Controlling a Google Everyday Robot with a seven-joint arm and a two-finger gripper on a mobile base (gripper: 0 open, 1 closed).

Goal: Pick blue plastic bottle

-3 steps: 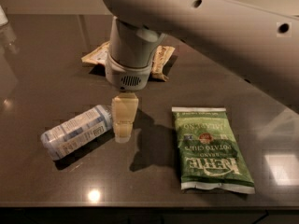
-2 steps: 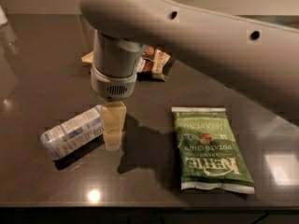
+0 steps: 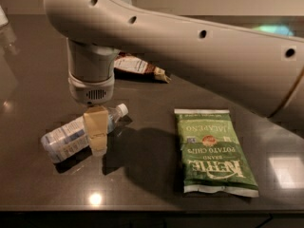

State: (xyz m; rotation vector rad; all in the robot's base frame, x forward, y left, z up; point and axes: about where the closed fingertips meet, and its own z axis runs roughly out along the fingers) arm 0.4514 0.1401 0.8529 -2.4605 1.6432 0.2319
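Reflections of lights dot the dark, smooth, glossy surface [image 3: 33,89]. At the lower left of the frame the blue plastic bottle [image 3: 66,139] lies on its side, a small clear cylinder wrapped in a pale blue-and-white label, its white cap [image 3: 122,109] pointing toward the upper right. The tool [image 3: 97,137] sits right over the bottle's middle, its tan, blocky lower end covering part of the label; whether it is open, closed or gripping the bottle cannot be told from this angle. Above it a round pale-grey wrist [image 3: 91,75] with a small vent grille joins the thick, smooth arm [image 3: 190,42], which sweeps across the top of the frame, has small round holes along it and is cut off at the right edge. To the right, well apart from the bottle, a flat green chip bag [image 3: 213,151] of shiny, crinkled foil lies face up with its print upside down. Behind the wrist, a brown-and-white snack wrapper [image 3: 137,66] is partly hidden by the arm, its lettering unreadable.
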